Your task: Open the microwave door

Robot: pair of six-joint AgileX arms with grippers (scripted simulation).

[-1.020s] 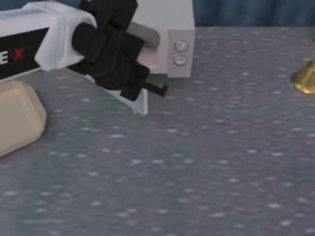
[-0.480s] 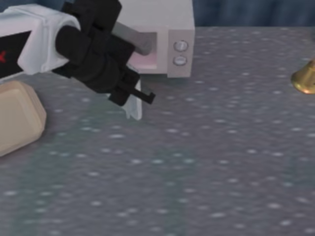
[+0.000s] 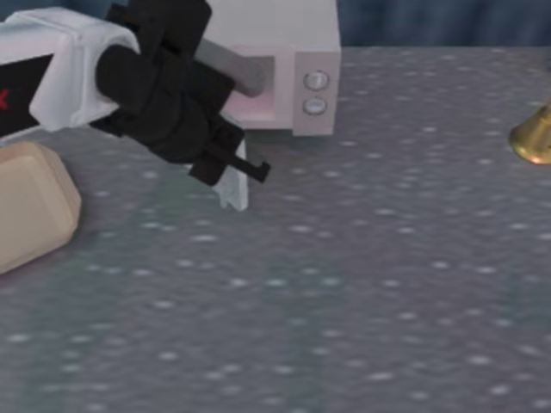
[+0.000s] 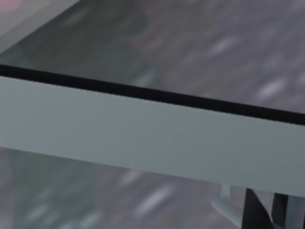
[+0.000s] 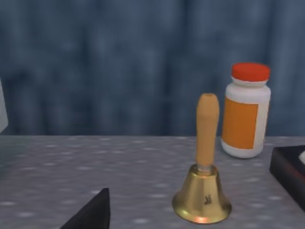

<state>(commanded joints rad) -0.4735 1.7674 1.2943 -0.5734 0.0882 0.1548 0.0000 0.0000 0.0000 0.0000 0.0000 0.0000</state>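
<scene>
Microwave (image 3: 284, 34) at back of surface (image 3: 362, 284), left of centre, knob panel facing forward, pinkish cavity exposed. Microwave door (image 3: 234, 181) swung out toward front, free edge pointing forward over surface, hinge side hidden under arm. Left end effector (image 3: 245, 168) down on door's free edge, dark fingers (image 3: 255, 169) narrow and straddling the thin panel, apparently gripping it. Left wrist view: door edge (image 4: 152, 129) as a wide grey band with black top line across the frame, speckled surface on both sides. Tan rounded block (image 3: 30, 202) at left edge, just beside the arm, well apart from door. Brass bell (image 3: 534, 136) at right edge; in right wrist view upright, with orange-labelled white bottle (image 5: 245, 112) behind it. Wide open surface in front and to the right of door. Right end effector not seen in top view; state cannot tell.
</scene>
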